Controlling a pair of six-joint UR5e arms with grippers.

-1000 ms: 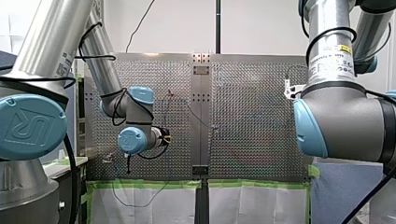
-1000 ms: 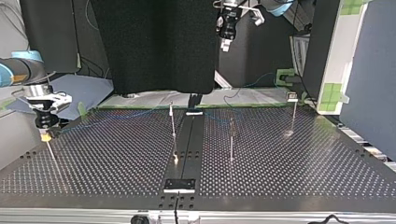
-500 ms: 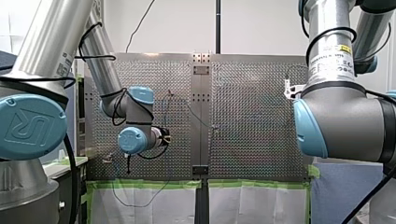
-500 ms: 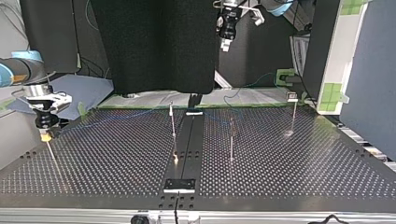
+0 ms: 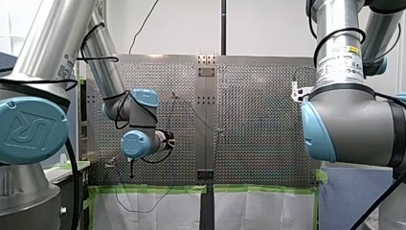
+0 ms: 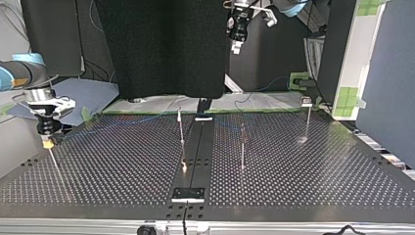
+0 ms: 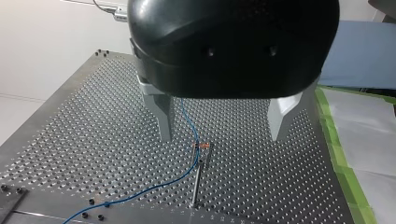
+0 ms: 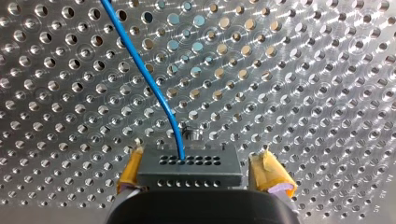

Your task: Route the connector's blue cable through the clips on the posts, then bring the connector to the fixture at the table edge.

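In the right wrist view a dark grey connector [image 8: 189, 170] sits between the yellow pads of my right gripper [image 8: 201, 161]. The gripper is open, with a small gap beside one pad. The blue cable [image 8: 144, 70] runs from the connector out over the perforated plate. In the top view this gripper [image 6: 47, 139] hangs over a thin post [image 6: 53, 161] at the left edge. My left gripper [image 7: 223, 128] is open with nothing in it, high above a post [image 7: 198, 179] whose clip holds the blue cable [image 7: 184, 114]. In the top view it [image 6: 236, 46] hangs at the back.
Three more thin posts stand on the table in the top view: one near the middle [image 6: 181, 129], one to its right [image 6: 242, 147], one at the far right [image 6: 308, 120]. A dark centre strip [image 6: 195, 147] ends in a plate [image 6: 188, 194]. Green tape [image 5: 153, 189] edges the table.
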